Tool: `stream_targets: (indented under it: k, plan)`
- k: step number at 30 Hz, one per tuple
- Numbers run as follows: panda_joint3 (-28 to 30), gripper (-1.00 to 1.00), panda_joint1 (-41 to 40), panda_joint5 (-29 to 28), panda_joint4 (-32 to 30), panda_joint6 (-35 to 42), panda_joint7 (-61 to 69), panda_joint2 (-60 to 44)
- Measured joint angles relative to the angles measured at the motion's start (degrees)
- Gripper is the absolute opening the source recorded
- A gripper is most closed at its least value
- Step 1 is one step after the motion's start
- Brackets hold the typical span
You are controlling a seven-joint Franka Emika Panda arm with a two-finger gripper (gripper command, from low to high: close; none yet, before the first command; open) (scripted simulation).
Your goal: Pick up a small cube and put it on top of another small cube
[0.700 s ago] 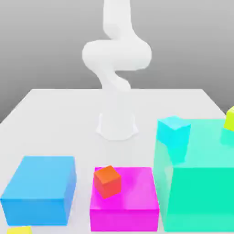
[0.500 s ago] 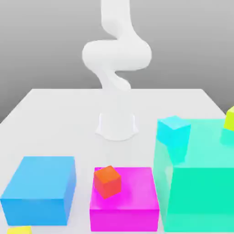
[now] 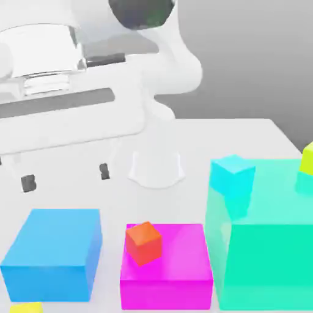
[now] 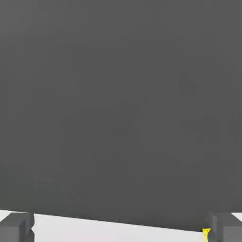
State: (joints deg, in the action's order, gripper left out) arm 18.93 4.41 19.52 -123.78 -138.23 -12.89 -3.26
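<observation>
Exterior view: the gripper [image 3: 66, 175] hangs with its fingers spread wide and nothing between them, above the table [image 3: 244, 137] on the view's left.

Its dark fingertips [image 3: 27, 183] sit over bare tabletop beyond the blue block [image 3: 52, 254]. The yellow cube [image 3: 25, 307] lies at the near edge, just in front of the blue block, partly cut off. An orange cube [image 3: 144, 243] rests on the magenta block [image 3: 168, 266]. Right of that, a cyan cube [image 3: 232, 173] and a lime cube [image 3: 307, 158] sit on the large teal block [image 3: 269, 257]. In the hand view a sliver of the yellow cube [image 4: 206, 232] touches one fingertip [image 4: 226, 233].

White arm bent low, hand [image 3: 66, 176] empty, 2 fingers [image 3: 27, 182] spread wide
</observation>
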Motion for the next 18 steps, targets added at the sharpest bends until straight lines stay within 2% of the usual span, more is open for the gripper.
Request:
stream_targets:
  k: [6,13,17,18]
  plan:
    - [0.3,0.0,-2.8,1.4,1.8,-2.5,6.0,-11.4]
    - [1.7,0.0,-5.6,-1.1,3.5,-6.5,10.4,-23.1]
    - [-0.8,0.0,-8.2,1.1,5.4,-11.7,13.0,-31.2]
    - [-1.5,-1.0,-8.8,1.8,5.8,-12.8,13.5,-32.7]
